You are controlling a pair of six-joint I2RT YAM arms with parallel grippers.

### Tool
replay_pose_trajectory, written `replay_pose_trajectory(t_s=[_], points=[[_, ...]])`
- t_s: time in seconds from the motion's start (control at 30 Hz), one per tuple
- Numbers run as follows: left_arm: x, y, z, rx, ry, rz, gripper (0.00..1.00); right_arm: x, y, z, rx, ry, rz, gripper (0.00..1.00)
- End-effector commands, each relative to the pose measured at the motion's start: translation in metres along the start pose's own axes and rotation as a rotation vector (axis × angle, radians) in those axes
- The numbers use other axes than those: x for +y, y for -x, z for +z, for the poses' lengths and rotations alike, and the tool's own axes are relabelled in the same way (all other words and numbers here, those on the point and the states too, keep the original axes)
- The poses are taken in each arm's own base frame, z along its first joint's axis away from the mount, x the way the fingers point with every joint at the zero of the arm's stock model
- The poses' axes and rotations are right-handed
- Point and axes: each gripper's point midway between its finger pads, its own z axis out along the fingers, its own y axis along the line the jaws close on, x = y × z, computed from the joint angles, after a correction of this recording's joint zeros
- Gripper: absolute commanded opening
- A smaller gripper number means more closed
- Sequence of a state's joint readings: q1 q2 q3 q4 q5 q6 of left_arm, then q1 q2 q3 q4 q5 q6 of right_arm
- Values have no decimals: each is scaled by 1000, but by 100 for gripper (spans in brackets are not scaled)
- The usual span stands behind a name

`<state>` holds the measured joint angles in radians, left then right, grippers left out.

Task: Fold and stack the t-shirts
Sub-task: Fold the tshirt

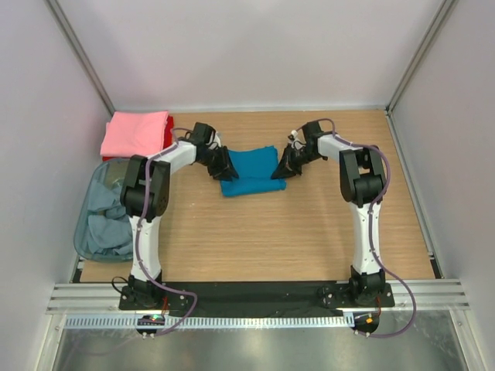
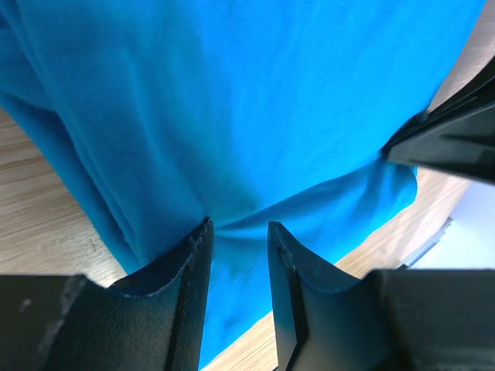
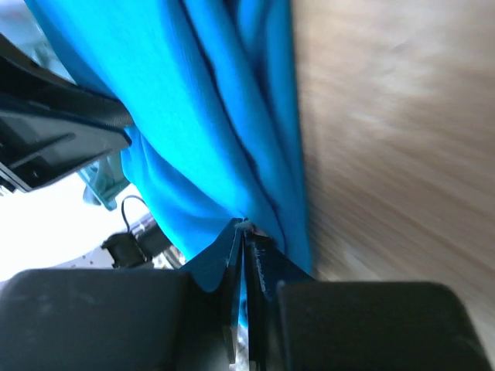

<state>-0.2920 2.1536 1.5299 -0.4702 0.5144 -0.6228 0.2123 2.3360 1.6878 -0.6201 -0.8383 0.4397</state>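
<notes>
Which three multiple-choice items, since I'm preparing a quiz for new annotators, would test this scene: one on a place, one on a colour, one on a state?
1. Where does the pink t-shirt lie?
A) at the far left corner of the table, on top of a red t-shirt
B) in the middle of the table
C) at the near right corner

2. What colour is the t-shirt in the middle of the table?
A) yellow
B) teal blue
C) white

3. What state is the right end effector in?
A) wide open, holding nothing
B) shut on cloth
C) shut on nothing, raised high

Key:
1 A: the top view shows pink over red at the far left.
2 B: the teal blue t-shirt lies mid-table.
3 B: the right wrist view shows its fingers pinched together on the teal blue t-shirt's edge.
</notes>
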Motion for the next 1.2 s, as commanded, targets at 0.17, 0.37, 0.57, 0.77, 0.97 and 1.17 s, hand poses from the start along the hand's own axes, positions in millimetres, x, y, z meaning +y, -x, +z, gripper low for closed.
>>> replay_pose_trajectory(t_s=[0.17, 0.37, 0.57, 0.77, 0.97, 1.17], points=[[-37, 31, -46, -95, 15, 121, 41, 58, 8, -36, -109, 58, -107, 14], [-50, -17, -44, -9, -60, 101, 41, 85, -14, -21, -59, 91, -154, 14], [-24, -61, -18, 63, -42, 50, 40, 37, -22, 12, -3, 40, -101, 14], [18, -76, -16, 89, 59, 5, 40, -5, -28, 19, 19, -23, -61, 15], [-4, -53, -47, 37, 86, 45, 42, 47, -30, -21, -53, 19, -108, 25], [-35, -28, -66, -12, 53, 67, 44, 42, -45, -53, -124, -141, -101, 31]])
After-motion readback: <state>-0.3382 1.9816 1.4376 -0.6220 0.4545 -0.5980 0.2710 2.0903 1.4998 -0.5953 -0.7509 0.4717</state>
